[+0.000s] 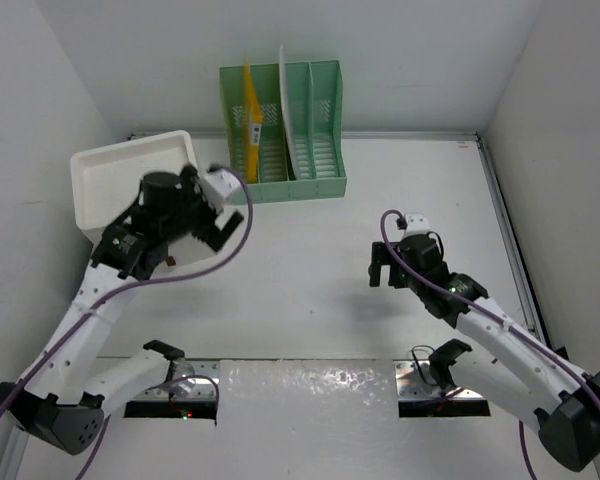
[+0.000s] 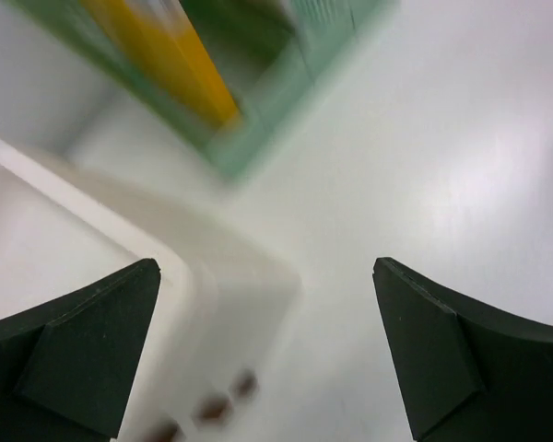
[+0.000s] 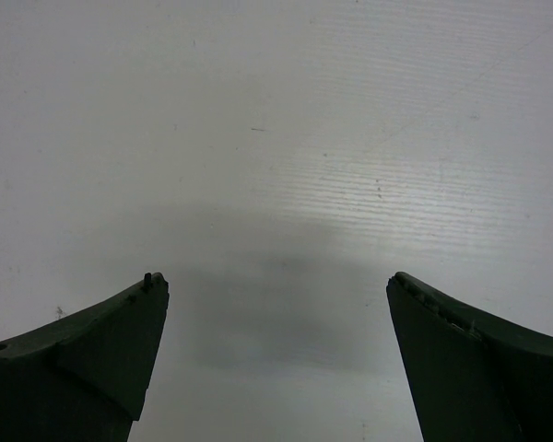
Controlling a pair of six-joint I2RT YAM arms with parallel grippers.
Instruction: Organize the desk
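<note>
The desk (image 1: 310, 270) is a flat white tabletop with a silver rail along its right edge. My left gripper (image 1: 213, 222) is open and empty, hovering over the near right corner of a white drawer box (image 1: 130, 175). In the left wrist view the open gripper (image 2: 267, 308) straddles that box corner (image 2: 180, 276), with bare desk (image 2: 442, 147) to the right. My right gripper (image 1: 389, 270) is open and empty just above the desk at centre right. The right wrist view shows it (image 3: 276, 308) over bare desk surface (image 3: 276, 138) only.
A green file organizer (image 1: 285, 140) stands at the back centre, holding a yellow folder (image 1: 251, 120) and a white sheet (image 1: 288, 110). It shows blurred in the left wrist view (image 2: 267, 120), with the yellow folder (image 2: 175, 64). White walls enclose the desk.
</note>
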